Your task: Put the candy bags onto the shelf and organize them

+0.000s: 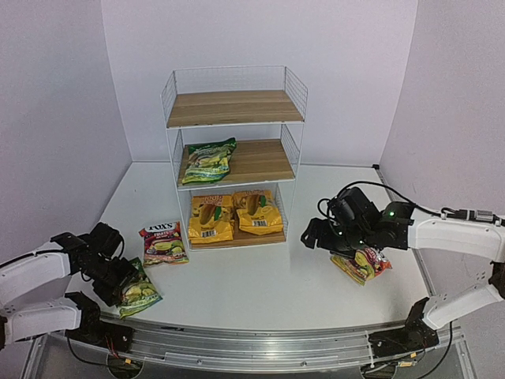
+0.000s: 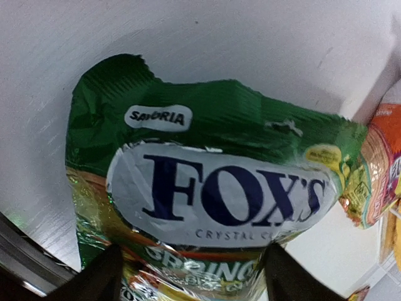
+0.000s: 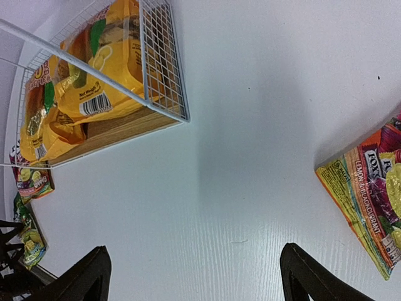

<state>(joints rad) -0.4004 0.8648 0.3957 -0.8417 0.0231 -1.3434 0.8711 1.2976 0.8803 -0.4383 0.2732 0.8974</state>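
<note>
A green candy bag (image 2: 207, 188) marked FOX'S lies on the white table at the near left (image 1: 140, 290). My left gripper (image 2: 193, 254) (image 1: 126, 286) is open, its fingers standing on either side of that bag's lower end. A red/pink bag (image 1: 163, 242) lies just beyond it. The shelf (image 1: 233, 107) holds one green bag (image 1: 207, 160) on its middle board and two yellow bags (image 1: 210, 218) (image 1: 258, 212) on the bottom board. My right gripper (image 3: 194, 266) (image 1: 315, 235) is open over bare table. Another red/pink bag (image 3: 369, 207) (image 1: 361, 265) lies beside it.
The shelf's white wire side (image 3: 164, 59) stands close to the right gripper's left. The top board (image 1: 235, 106) has nothing on it. The table's near edge is a metal rail (image 1: 252, 347). Grey walls close in the back and both sides.
</note>
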